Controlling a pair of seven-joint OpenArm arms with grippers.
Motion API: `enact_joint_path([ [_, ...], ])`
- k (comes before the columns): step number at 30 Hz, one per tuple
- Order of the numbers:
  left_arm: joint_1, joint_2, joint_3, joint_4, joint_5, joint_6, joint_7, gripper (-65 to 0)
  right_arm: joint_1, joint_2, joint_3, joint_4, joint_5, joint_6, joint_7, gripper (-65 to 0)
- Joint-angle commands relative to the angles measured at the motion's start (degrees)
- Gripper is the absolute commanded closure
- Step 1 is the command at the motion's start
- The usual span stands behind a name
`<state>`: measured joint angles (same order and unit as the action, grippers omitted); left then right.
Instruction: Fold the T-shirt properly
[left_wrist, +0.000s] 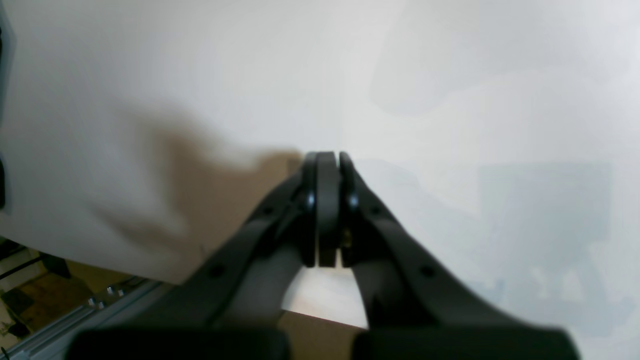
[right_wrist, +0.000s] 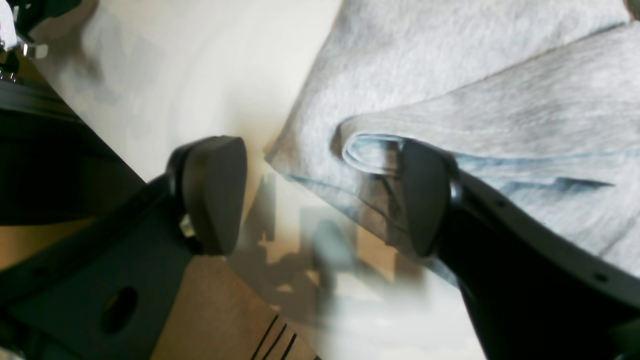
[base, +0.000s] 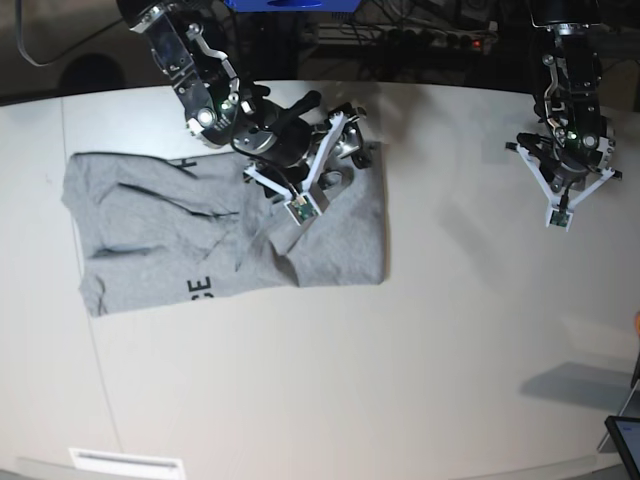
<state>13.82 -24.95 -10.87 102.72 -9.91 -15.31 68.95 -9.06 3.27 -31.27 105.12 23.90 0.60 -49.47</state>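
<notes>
The T-shirt (base: 220, 235) lies spread on the white table (base: 400, 350), a heather-grey garment, rumpled and partly folded over on itself. A few black block letters peep out near the hem edge closest to the camera, where the cloth has turned over, and another dark mark shows at the far edge. Creases run across the middle of the shirt.

The right hand (base: 345, 135) sits over the far corner of the T-shirt, on the end of the shirt nearest the middle of the table. In the right wrist view, the right hand (right_wrist: 320, 195) stands with its two dark pads well apart. One pad (right_wrist: 425, 195) is over a rolled, doubled edge of the grey cloth, while the other pad (right_wrist: 212, 192) is off the shirt, over bare table just beside the shirt's corner. Nothing is pinched between them; whether the pad over the cloth is pressing, only touching or clear of it cannot be told.

The left hand (base: 563, 170) hangs over bare table well apart from the T-shirt, beyond the shirt's folded end. In the left wrist view, the left hand (left_wrist: 327, 160) has its fingers pressed together with nothing between them, and only blurred white table surface lies beneath it.
</notes>
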Motion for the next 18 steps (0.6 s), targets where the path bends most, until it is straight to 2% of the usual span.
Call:
enact_joint_path([
  [1,-0.24,-0.94,-0.51,0.71,0.55,-0.12,-0.60,0.0,0.84,-0.67,-0.43,-0.20,0.50,0.32,1.34,-46.0],
  [6,-0.24,-0.94,-0.51,0.71,0.55,-0.12,-0.60,0.0,1.54,-1.11,-1.13,-1.08,0.50,0.32,1.43,-39.5],
  [15,-0.51,-0.94,-0.51,-2.45,0.55,-0.12,-0.60,0.0,2.42,-1.20,-0.87,-1.16,0.50,0.32,1.43,-38.3],
  [16,-0.51,-0.94,-0.51,-2.72,0.46,-0.12,-0.60,0.0,2.42,-1.20,-0.78,-1.16,0.50,0.32,1.43,-36.6],
  [18,-0.33,-0.94,-0.51,-2.80,0.46,-0.12,-0.68,0.0,2.51,-1.20,-0.78,-1.16,0.50,0.32,1.43,-28.9],
])
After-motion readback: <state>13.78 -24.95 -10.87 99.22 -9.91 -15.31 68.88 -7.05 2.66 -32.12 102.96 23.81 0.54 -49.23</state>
